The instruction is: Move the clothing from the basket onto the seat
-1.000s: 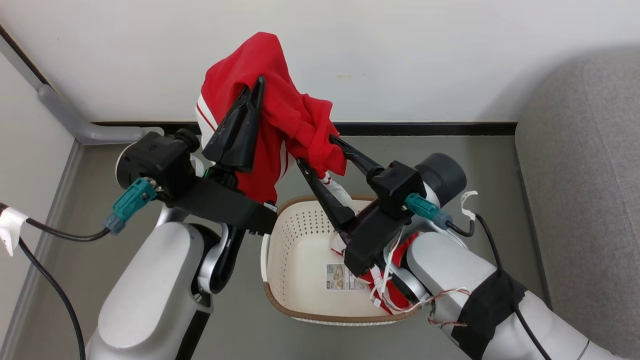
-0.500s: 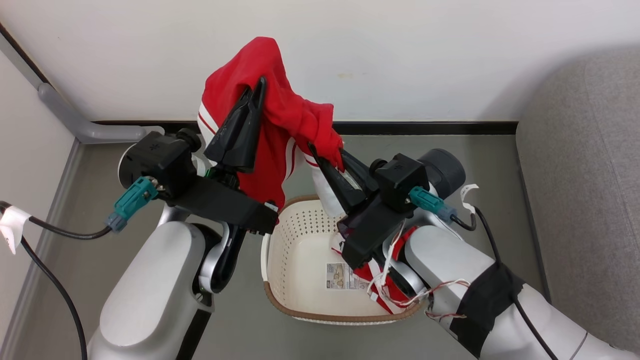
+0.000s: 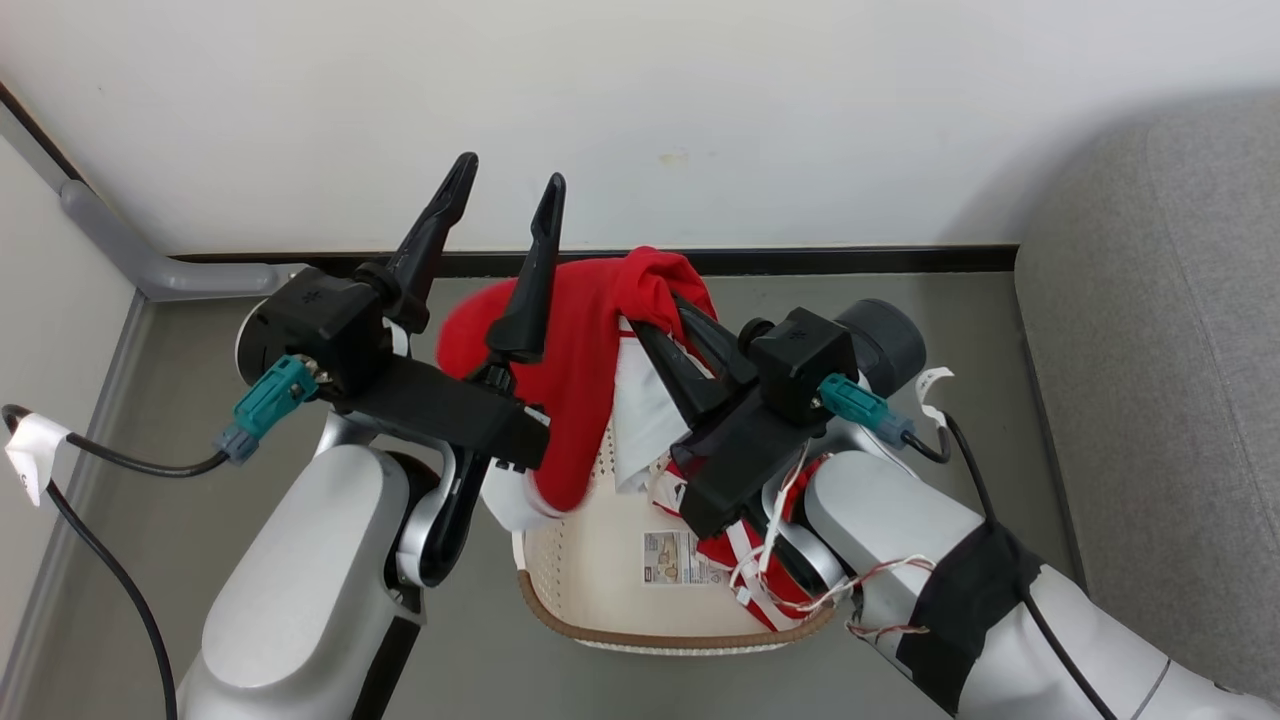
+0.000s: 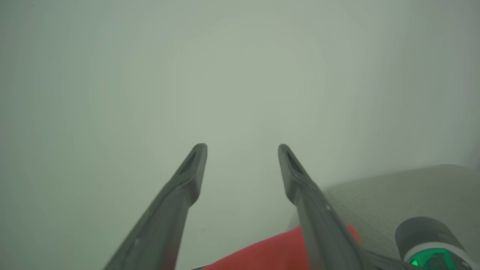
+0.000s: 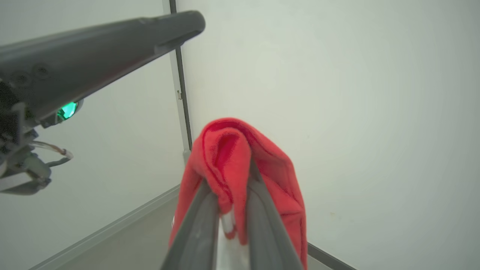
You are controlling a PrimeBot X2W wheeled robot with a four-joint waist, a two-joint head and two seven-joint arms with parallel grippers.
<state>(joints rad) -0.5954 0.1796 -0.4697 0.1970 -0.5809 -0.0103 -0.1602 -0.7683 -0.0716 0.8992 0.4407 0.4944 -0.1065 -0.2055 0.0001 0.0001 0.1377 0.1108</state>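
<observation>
White wall (image 3: 800,100) stands behind the left fingers (image 3: 432,238) and right fingers (image 3: 668,375), plain, with a faint mark (image 3: 675,157) above the right fingers' tips. Black baseboard (image 3: 900,260) runs along the wall foot just beyond both pairs of fingers, with grey floor (image 3: 980,300) below them. Grey pipe (image 3: 110,240) sits outboard of the left fingers, slanting down the side wall, then bending along the baseboard; the right wrist view shows a dark vertical strip (image 5: 180,75) in the wall corner beyond the right fingers.

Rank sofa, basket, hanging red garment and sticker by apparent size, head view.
1. sofa
2. hanging red garment and basket: about alike; garment is nearer and hides part of the basket, so unranked
3. sticker
</observation>
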